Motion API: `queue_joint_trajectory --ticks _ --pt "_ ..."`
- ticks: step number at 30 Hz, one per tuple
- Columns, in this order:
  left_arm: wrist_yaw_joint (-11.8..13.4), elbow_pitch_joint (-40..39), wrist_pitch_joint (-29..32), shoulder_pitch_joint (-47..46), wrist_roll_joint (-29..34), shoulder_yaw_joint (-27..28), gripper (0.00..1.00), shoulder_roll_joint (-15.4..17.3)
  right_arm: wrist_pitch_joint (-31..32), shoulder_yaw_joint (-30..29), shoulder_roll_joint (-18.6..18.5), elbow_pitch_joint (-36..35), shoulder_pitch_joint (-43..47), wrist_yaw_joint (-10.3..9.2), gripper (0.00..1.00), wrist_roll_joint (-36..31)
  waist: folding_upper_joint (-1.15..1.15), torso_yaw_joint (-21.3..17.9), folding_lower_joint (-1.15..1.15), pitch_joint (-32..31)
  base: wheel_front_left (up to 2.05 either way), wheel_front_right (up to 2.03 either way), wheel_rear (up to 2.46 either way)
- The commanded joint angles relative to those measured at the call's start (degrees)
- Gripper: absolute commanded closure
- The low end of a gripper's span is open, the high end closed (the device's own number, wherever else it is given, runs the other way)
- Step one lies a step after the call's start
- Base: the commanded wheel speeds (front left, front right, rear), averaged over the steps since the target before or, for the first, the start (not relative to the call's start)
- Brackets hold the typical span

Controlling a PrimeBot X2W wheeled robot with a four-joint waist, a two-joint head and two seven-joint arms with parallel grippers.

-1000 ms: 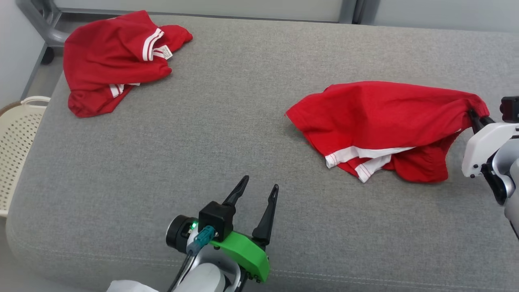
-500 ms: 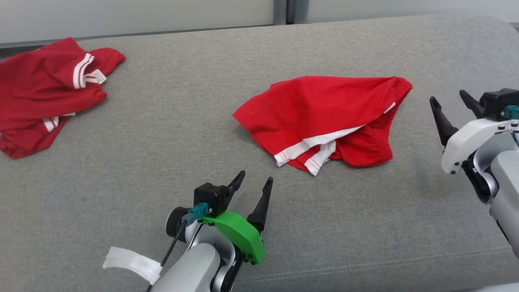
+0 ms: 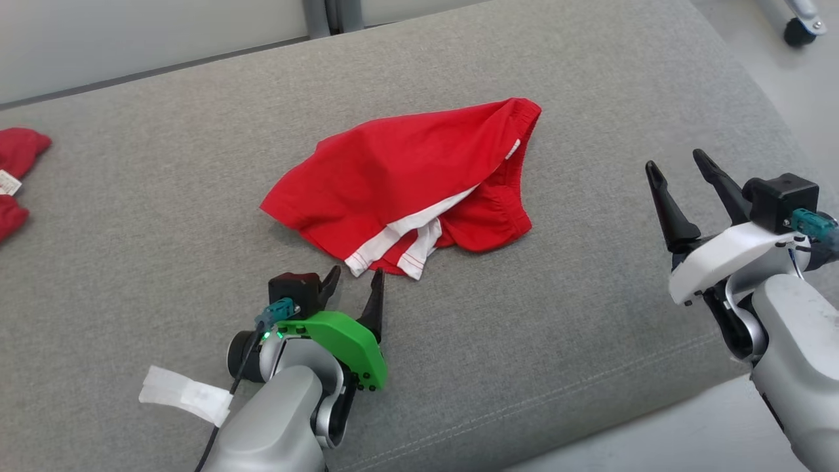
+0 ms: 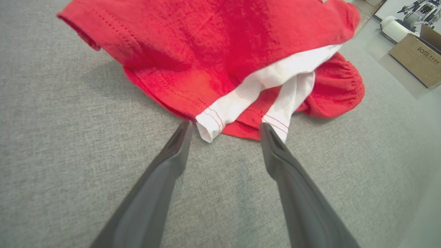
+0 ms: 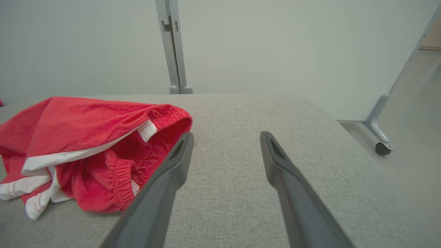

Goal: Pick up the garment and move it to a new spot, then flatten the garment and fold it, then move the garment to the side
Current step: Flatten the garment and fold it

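Grey upholstered surface [image 3: 164, 196] carried crumpled red garment [image 3: 393, 170], left gripper [image 3: 357, 270] stood spread and empty, tips just beside white hem [image 3: 393, 239], right gripper [image 3: 674, 158] likewise spread, empty, apart from garment.

Red garment [image 3: 400, 170] with white trim on grey cushion [image 3: 590, 85].

Grey upholstered bed [image 3: 590, 85] before a pale wall [image 5: 275, 44].
A grey metal post [image 5: 172, 44] stands against the wall behind the bed; on the pale floor [image 3: 813, 85] stand a frame leg [image 5: 377, 117] with a black caster [image 5: 382, 148] and a cardboard box [image 4: 418, 60].
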Motion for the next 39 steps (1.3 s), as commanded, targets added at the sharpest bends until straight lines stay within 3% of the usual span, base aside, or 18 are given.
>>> queue_joint_trajectory --ticks 1,6,11,15,17,18,20,21,26,31,39 --pt "0.24 1.00 -0.52 -1.32 -0.62 0.44 0.00 0.25 -0.25 -1.24 0.65 -1.68 1.73 -0.04 0.00 -1.06 0.00 -3.18 0.00 1.73 0.00 0.00 0.00" --pt "0.45 3.47 -0.79 -2.17 -1.38 1.68 0.00 0.30 -0.27 -4.20 2.36 -5.94 4.99 -0.04 0.00 -3.60 0.00 -4.10 0.00 2.08 0.00 0.00 0.00" --pt "2.19 6.32 -0.88 -2.97 -2.81 2.93 0.00 0.28 0.99 -7.36 4.18 -10.38 8.35 -0.04 0.00 -6.33 0.00 -4.82 0.00 2.57 0.00 0.00 0.00" --pt "1.78 5.37 -0.85 -3.33 -2.33 3.21 0.00 0.28 2.14 -9.17 4.99 -12.86 9.70 -0.04 0.00 -7.81 0.00 -4.77 0.00 2.99 0.00 0.00 0.00" --pt "1.94 4.31 -0.87 -3.48 -1.51 3.59 0.27 0.27 2.57 -9.88 5.25 -13.92 10.22 -0.04 0.00 -8.38 0.00 -4.69 0.00 3.07 0.00 0.00 0.00" --pt "2.06 3.93 -0.87 -3.40 -1.08 3.79 0.53 0.27 2.74 -10.15 5.39 -14.35 10.49 -0.04 0.00 -8.64 0.00 -4.66 0.00 3.09 0.00 0.00 0.00" --pt "2.38 3.07 -0.88 -3.21 -0.27 4.30 0.92 0.28 3.13 -10.60 5.71 -14.91 10.86 -0.04 0.00 -9.18 0.00 -4.53 0.00 3.12 0.00 0.00 0.00" --pt "2.45 2.74 -0.88 -2.98 0.15 4.48 1.00 0.27 3.30 -10.82 5.87 -15.20 10.95 -0.04 0.00 -9.41 0.00 -4.43 0.00 3.11 0.00 0.00 0.00" --pt "2.17 0.58 -0.88 -2.50 3.05 5.70 1.00 0.29 3.76 -12.01 6.49 -15.99 11.93 -0.04 0.00 -10.00 0.00 -3.29 0.00 2.81 0.00 0.00 0.00" --pt "-0.01 -5.75 -0.89 0.15 6.05 8.16 1.00 0.48 4.26 -13.67 6.51 -16.60 13.23 -0.04 0.00 -10.71 0.00 -0.62 0.00 1.78 0.00 0.00 0.00" --pt "-3.20 -16.75 0.26 7.84 6.42 8.68 1.00 5.34 5.12 -16.35 6.90 -17.12 17.15 -0.04 0.00 -11.71 0.00 5.33 0.00 -1.27 0.00 0.00 0.00"
